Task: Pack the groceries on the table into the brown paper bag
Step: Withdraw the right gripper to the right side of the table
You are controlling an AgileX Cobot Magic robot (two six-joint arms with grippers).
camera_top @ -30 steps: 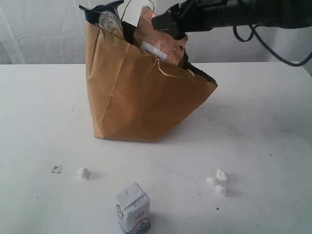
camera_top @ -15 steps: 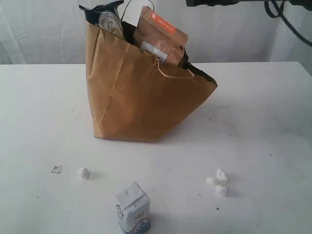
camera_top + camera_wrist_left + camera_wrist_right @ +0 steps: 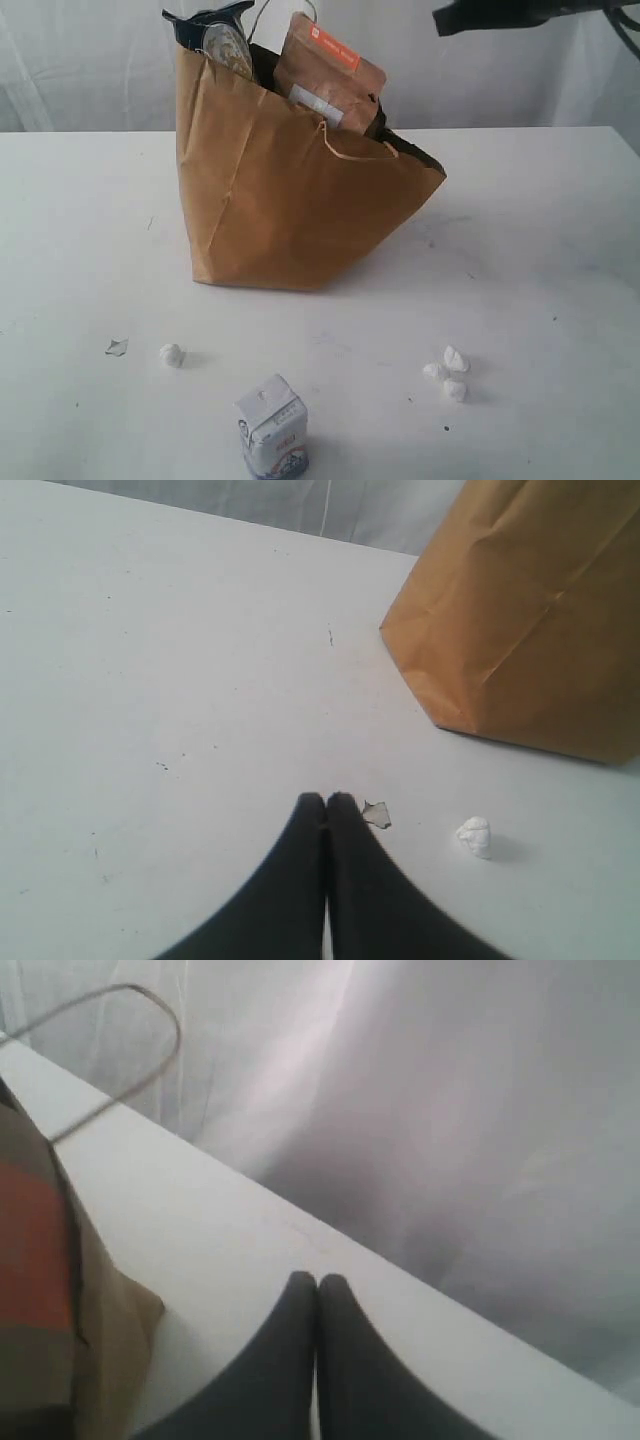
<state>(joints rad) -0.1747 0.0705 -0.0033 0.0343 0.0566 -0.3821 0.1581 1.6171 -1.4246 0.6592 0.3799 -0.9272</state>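
The brown paper bag (image 3: 290, 200) stands on the white table (image 3: 90, 230), and the left wrist view shows its side (image 3: 530, 620). A brown pouch (image 3: 328, 75) with an orange label and white square sticks out of its top, with a dark packet and a shiny lid (image 3: 225, 40) beside it. A small white carton (image 3: 273, 427) stands alone near the front edge. My right gripper (image 3: 447, 18) hangs high at the upper right, shut and empty; its wrist view shows the fingertips (image 3: 317, 1282) together. My left gripper (image 3: 326, 800) is shut and empty, low over the table.
Small white crumpled scraps lie on the table, one at the left (image 3: 171, 354) and a cluster at the right (image 3: 447, 373). A clear flake (image 3: 376, 814) lies just beside my left fingertips, and a white lump (image 3: 475, 836) a little further off. A white curtain hangs behind.
My right gripper let go of the brown pouch, which stays in the bag. It rose, drew back to the upper right and shut. The left gripper and the carton have not moved.
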